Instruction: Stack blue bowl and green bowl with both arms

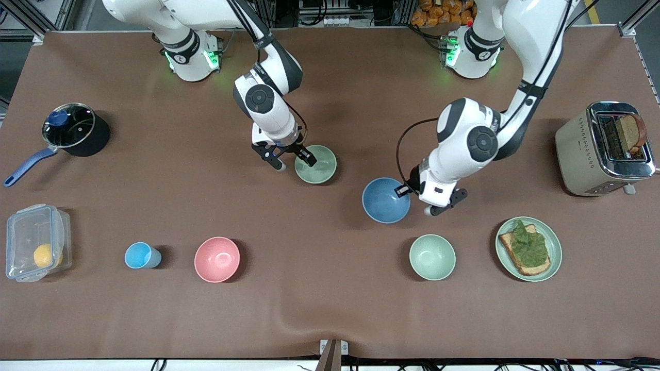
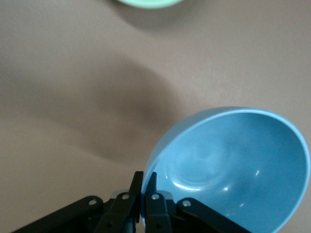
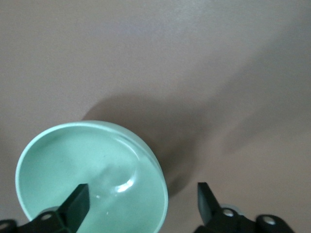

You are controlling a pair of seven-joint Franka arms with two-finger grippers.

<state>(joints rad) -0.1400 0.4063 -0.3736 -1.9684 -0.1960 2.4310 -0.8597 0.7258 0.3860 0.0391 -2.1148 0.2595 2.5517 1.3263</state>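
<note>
Brown cloth covers the table, both arm bases along its top edge in the front view.

Left gripper – jaws clamped on the rim of the blue bowl. The left wrist view shows the two fingers pinched tight on the rim with the bowl tilted, its open side turned up and away from the gripper. It casts a shadow on the cloth beside it; whether it is fully off the table I cannot tell. It sits mid-table, toward the left arm's end, farther from the front camera than the pale mint bowl.

Right gripper – jaws wide apart, holding nothing. One finger is over the inside of the green bowl, the other finger outside the rim, so the jaws straddle the bowl's wall without gripping it. The green bowl rests upright on the cloth, apart from the blue bowl and farther from the front camera than it.

Other items:
- pink bowl and light-blue cup, nearer the front camera, toward the right arm's end
- clear lidded box with something yellow inside
- dark saucepan with glass lid and blue handle
- green plate with toast and a leaf on it
- toaster with a slice sticking up out of one slot
</note>
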